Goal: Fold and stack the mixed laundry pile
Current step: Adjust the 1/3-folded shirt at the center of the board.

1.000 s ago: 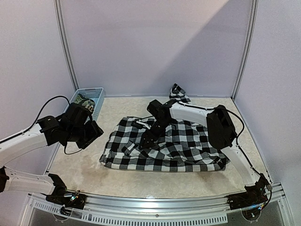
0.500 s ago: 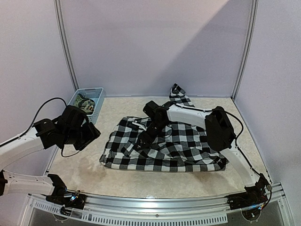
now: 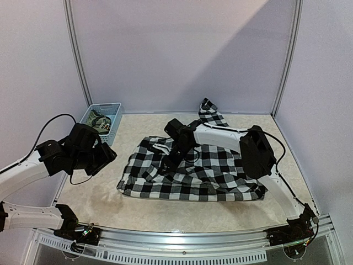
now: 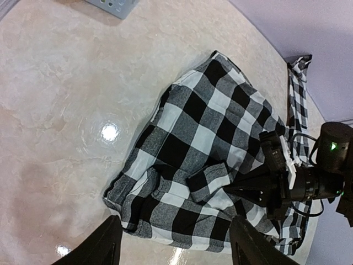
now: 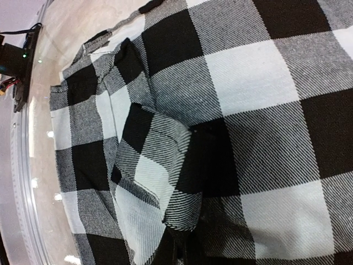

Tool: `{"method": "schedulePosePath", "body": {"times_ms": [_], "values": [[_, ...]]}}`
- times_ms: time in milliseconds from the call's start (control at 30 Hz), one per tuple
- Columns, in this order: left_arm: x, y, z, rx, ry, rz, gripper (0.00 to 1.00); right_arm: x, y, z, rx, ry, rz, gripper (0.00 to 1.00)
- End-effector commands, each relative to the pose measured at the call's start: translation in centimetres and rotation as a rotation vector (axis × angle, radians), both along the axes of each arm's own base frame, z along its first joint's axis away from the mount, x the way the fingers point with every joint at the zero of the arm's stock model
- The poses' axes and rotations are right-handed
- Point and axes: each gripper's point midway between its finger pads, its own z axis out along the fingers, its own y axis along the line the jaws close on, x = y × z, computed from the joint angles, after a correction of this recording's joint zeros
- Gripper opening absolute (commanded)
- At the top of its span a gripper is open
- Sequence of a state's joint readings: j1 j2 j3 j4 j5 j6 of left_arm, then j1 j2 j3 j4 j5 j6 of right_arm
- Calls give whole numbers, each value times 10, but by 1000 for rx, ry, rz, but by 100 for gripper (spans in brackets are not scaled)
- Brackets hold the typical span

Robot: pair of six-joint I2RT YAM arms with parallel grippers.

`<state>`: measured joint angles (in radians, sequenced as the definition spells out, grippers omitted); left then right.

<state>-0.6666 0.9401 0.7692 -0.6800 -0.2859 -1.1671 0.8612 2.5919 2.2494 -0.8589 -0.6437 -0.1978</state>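
Observation:
The black-and-white checked shirt [image 3: 209,174] lies spread over the middle of the table, one sleeve [image 3: 209,112] trailing to the back wall. My right gripper [image 3: 169,160] presses down on the shirt's left part, shut on a cuff-like fold [image 5: 165,176] of it; the dark fingertips [image 5: 185,251] pinch the cloth at the bottom of the right wrist view. The left gripper [image 3: 106,157] hovers open over bare table left of the shirt [image 4: 204,149], its fingers [image 4: 105,243] wide apart and empty. A dark greenish cloth [image 3: 99,120] sits in the basket.
The light blue lattice basket [image 3: 114,113] stands at the back left corner, its corner showing as basket [image 4: 113,5] in the left wrist view. Walls close the table at back and sides. The metal front rail [image 3: 182,238] runs along the near edge.
The right gripper has closed on the shirt's fold and shifted slightly left. The left arm drifted a bit to the left, still open.

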Motion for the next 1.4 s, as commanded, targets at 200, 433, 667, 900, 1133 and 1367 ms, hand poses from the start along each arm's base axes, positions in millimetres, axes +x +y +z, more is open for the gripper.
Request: {"method": "schedulePosePath", "body": {"times_ms": [200, 433, 667, 900, 1133, 1367], "values": [[-5, 8, -2, 40, -3, -13, 68, 67, -14, 121, 47, -498, -217, 0], [-6, 9, -6, 52, -1, -15, 68, 65, -8, 122, 23, -591, -257, 0], [-13, 20, -2, 59, -19, 5, 68, 50, 26, 101, 0, -722, -317, 5], [-21, 40, 10, 88, -65, 47, 68, -48, 48, 117, 129, -428, -126, 62], [-15, 29, 1, 91, -56, 2, 68, -37, 7, 168, 211, -403, -167, 66], [24, -30, -4, 182, -46, -267, 63, 5, -97, 156, 75, -475, -265, 56]]}}
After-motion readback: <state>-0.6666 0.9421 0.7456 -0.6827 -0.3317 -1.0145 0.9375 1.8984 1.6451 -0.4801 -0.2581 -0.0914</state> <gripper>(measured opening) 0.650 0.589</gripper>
